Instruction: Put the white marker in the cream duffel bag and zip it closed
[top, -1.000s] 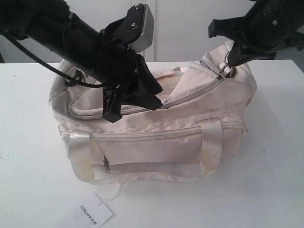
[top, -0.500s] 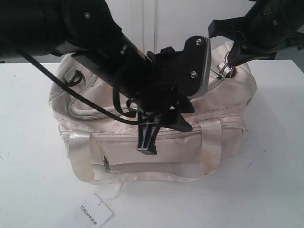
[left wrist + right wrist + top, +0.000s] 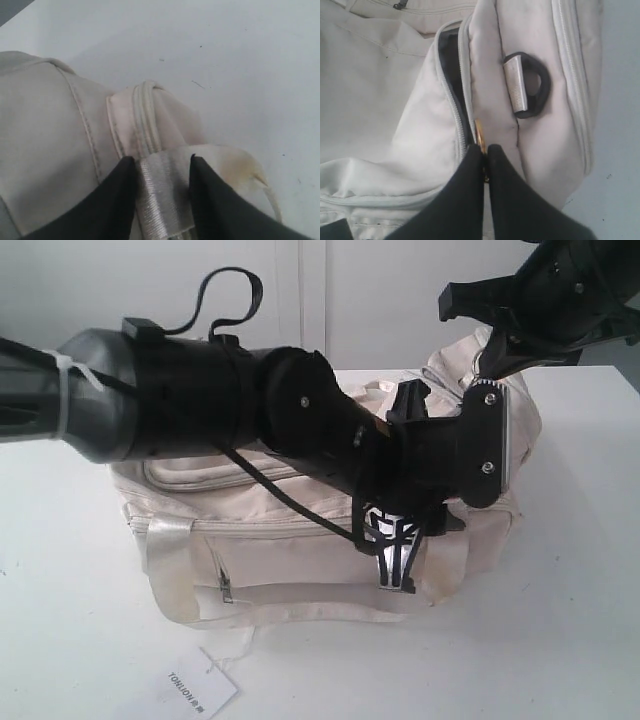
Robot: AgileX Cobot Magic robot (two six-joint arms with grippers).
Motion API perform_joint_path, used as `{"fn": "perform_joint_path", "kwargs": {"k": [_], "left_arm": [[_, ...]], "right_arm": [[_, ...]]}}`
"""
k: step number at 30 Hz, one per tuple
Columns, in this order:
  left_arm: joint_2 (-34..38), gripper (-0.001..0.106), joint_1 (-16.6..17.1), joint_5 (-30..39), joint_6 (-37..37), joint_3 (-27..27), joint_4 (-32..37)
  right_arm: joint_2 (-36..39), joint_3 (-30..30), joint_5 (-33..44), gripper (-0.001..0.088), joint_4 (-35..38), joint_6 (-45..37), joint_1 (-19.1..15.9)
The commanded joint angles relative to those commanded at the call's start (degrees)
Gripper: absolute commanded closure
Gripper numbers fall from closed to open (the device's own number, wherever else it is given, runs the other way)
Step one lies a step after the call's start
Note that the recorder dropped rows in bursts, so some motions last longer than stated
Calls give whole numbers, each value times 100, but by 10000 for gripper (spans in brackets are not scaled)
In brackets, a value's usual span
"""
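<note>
The cream duffel bag [image 3: 280, 540] lies on the white table. My left arm reaches across its top. The left gripper [image 3: 395, 565] points down at the front right satin strap [image 3: 443, 555]. In the left wrist view the left gripper [image 3: 159, 162] is open, its fingers straddling that strap [image 3: 162, 195]. My right gripper [image 3: 478, 375] is at the bag's right end. It [image 3: 484, 150] is shut on the gold ring pull [image 3: 479, 134] of the top zipper. Beyond the pull the zipper gapes, showing dark lining [image 3: 450, 62]. The white marker is not in view.
A white TONLION paper tag [image 3: 195, 690] lies on the table in front of the bag. A black D-ring [image 3: 540, 85] on a silver loop sits on the bag's end panel beside the right gripper. The left arm hides most of the bag's top.
My left arm has swung right and down across the bag's top, bringing its gripper to the front right strap. The right gripper has held still on the ring pull.
</note>
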Motion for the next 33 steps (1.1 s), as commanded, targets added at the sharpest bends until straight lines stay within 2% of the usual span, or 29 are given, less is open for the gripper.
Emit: {"fn": "perform_joint_path", "kwargs": {"k": [5, 7, 11, 12, 18, 25, 33], "left_arm": [[179, 670, 0, -24, 0, 0, 0], [192, 765, 0, -11, 0, 0, 0], [192, 1027, 0, -11, 0, 0, 0], [192, 1052, 0, -11, 0, 0, 0], [181, 1053, 0, 206, 0, 0, 0], [88, 1053, 0, 1121, 68, 0, 44], [64, 1053, 0, 1306, 227, 0, 61]], "right_arm": [[0, 0, -28, 868, 0, 0, 0], [0, 0, -28, 868, 0, 0, 0], [0, 0, -90, 868, 0, 0, 0], [0, 0, -117, 868, 0, 0, 0], [0, 0, -376, 868, 8, 0, 0], [0, 0, -895, 868, -132, 0, 0], [49, 0, -1670, 868, -172, 119, 0]]}}
